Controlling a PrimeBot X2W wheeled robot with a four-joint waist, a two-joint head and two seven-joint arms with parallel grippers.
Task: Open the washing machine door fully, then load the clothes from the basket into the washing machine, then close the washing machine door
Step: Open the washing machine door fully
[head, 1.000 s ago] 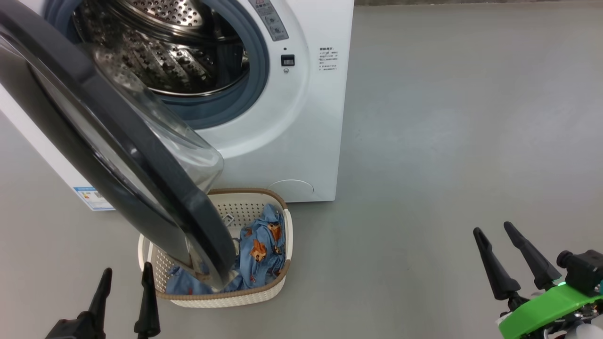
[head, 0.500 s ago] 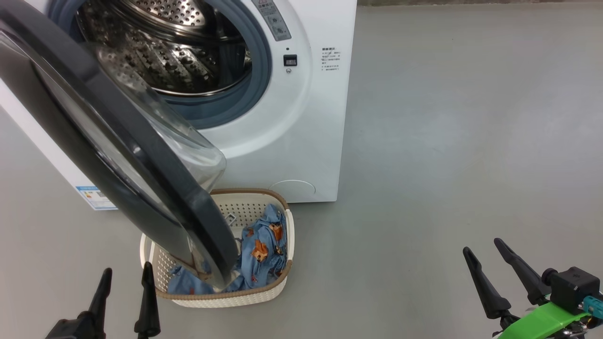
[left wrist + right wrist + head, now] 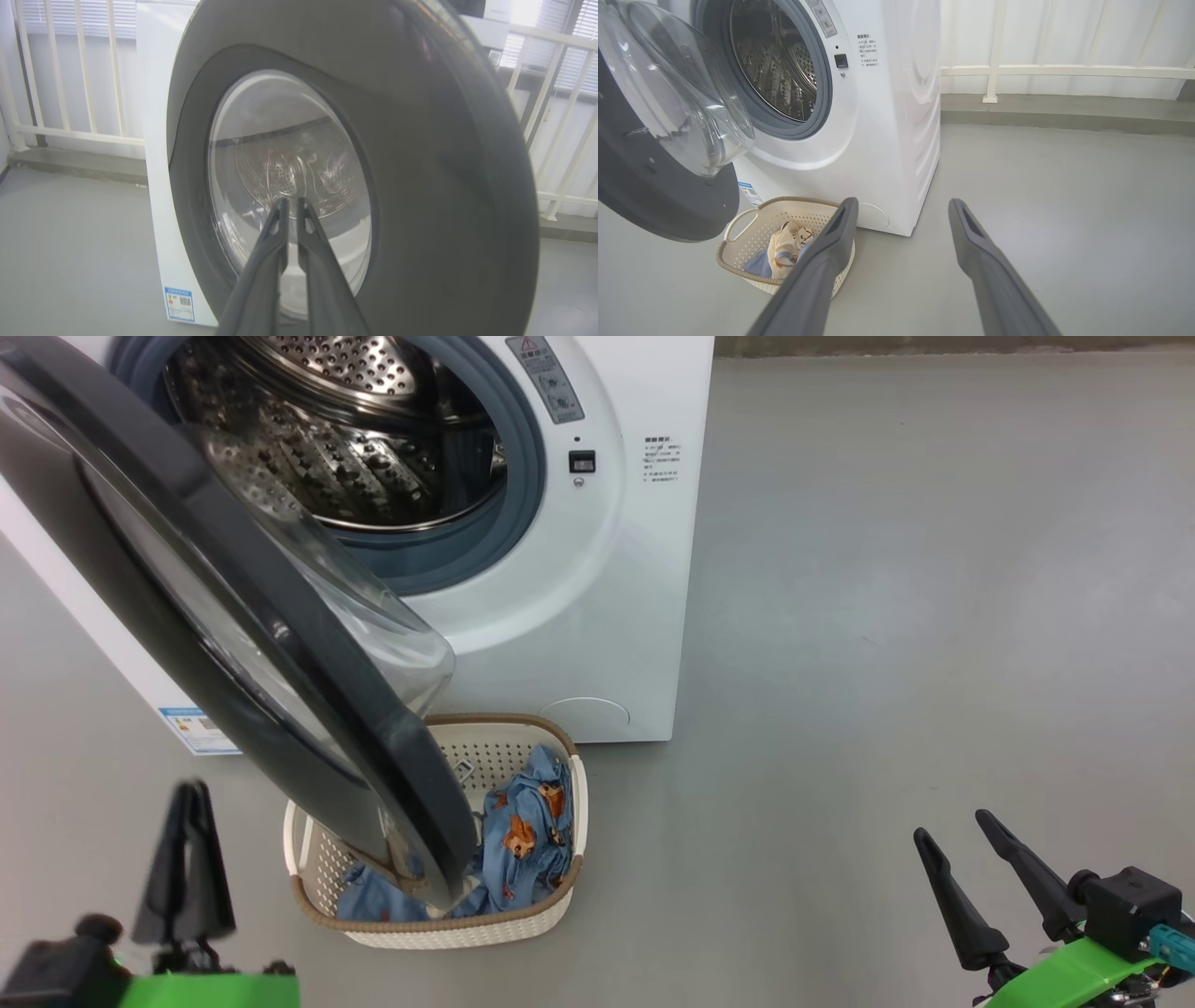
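overhead, the half-open door (image 3: 280, 644) hides part of the basket (image 3: 467, 929); left pincer (image 3: 289, 203) together, right pincer (image 3: 952, 826) apart.

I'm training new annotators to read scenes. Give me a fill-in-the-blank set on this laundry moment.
1. The washing machine door stands ___, baring the steel drum.
2. The left end effector is ___, gripping nothing.
3. The right end effector is ___.
4. The light-blue clothes lie inside the ___.

Missing words: open; shut; open; basket.
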